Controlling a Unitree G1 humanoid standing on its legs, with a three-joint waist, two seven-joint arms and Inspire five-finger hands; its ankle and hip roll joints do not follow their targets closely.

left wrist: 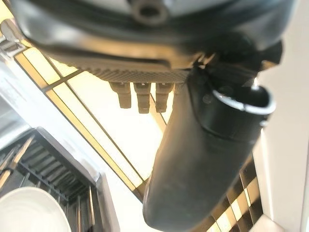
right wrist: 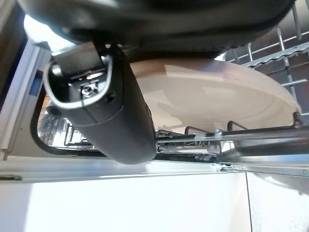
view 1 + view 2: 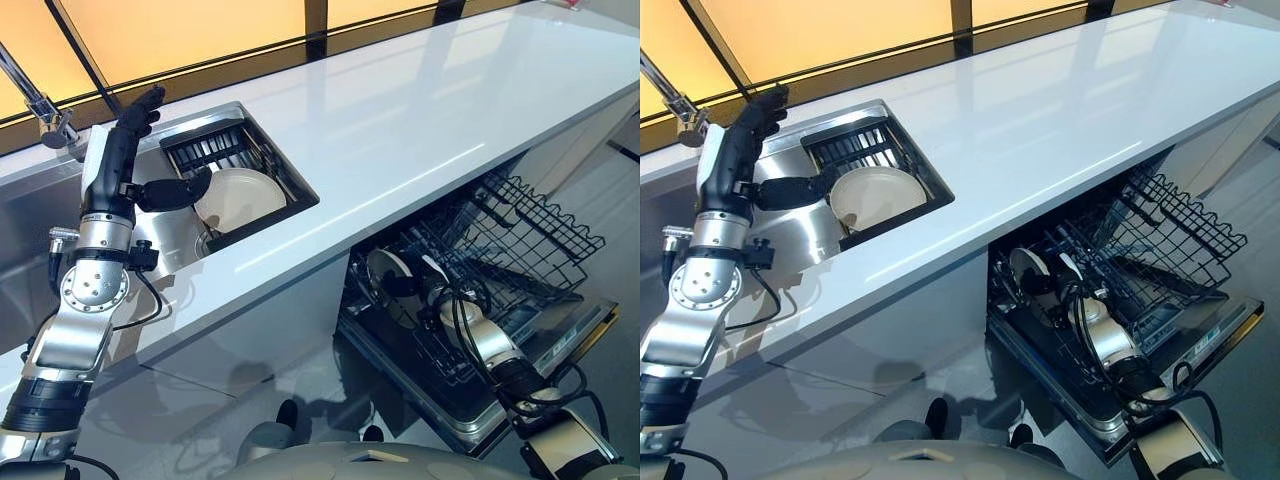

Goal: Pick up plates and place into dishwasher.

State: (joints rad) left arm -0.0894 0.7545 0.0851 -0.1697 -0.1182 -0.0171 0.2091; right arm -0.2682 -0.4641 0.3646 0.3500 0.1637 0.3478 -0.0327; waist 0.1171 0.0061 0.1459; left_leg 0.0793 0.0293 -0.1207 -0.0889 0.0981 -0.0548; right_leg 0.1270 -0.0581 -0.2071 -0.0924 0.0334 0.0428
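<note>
A white plate (image 3: 238,197) is seen lying in the recessed sink (image 3: 262,127) set into the glossy white desk (image 3: 420,110), beside a dark ribbed drain rack (image 3: 213,147) at the sink's far end. The left robot hand (image 3: 130,140) is held above the sink's left edge, with its fingers straight and spread apart and its thumb (image 3: 172,192) reaching toward the plate's rim; whether the thumb touches the rim cannot be told. Below the desk, the dishwasher (image 3: 560,335) stands open with its wire rack (image 3: 530,235) pulled out. A 2nd plate (image 2: 212,94) stands upright in the lower rack beside the right robot hand (image 3: 432,290), which is open, the thumb (image 2: 104,106) lying across the plate's face in the right wrist view. A faucet (image 3: 35,100) is seen at the far left of the desk.
</note>
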